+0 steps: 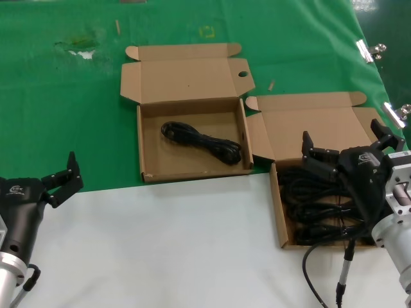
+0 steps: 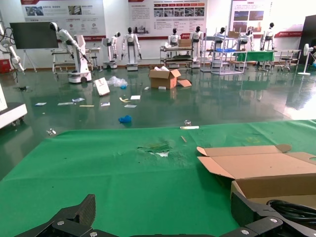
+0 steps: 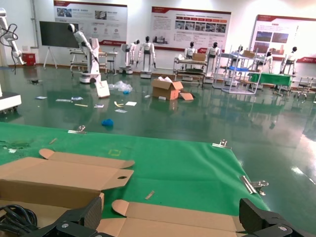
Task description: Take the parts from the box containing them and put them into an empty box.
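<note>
One cable (image 1: 202,142) lies in the centre box (image 1: 146,144); the wide-open right end effector (image 1: 347,149) hovers over the remaining cables (image 1: 314,205), lower right.

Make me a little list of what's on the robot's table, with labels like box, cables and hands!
Full box: right box, holding a pile of black cables
Other box: left box, one cable bundle inside
Right gripper: open, over the full box
Left gripper: open, over the white table part, away from both boxes
Table cover: green cloth
</note>
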Robot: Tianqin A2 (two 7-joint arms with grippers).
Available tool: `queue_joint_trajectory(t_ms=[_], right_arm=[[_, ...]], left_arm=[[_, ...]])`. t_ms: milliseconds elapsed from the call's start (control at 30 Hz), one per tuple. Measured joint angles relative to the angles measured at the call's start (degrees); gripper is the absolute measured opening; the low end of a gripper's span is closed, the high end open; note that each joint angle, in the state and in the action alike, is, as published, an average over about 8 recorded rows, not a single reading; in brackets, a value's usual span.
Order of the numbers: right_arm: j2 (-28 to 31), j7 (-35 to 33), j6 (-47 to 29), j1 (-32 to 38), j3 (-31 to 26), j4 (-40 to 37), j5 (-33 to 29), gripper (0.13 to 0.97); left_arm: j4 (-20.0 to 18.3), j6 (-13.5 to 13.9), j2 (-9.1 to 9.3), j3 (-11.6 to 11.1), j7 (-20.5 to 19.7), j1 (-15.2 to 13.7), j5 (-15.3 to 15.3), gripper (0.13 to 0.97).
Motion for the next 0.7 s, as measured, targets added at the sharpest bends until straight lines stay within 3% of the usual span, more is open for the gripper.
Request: queue_joint_trajectory(t_ms=[700], right_arm=[[0.0,0.0,0.0,0.0,0.0,0.0,0.0,0.966]], left_arm=[[0.0,0.0,0.00,0.0,0.0,0.0,0.0,0.966]])
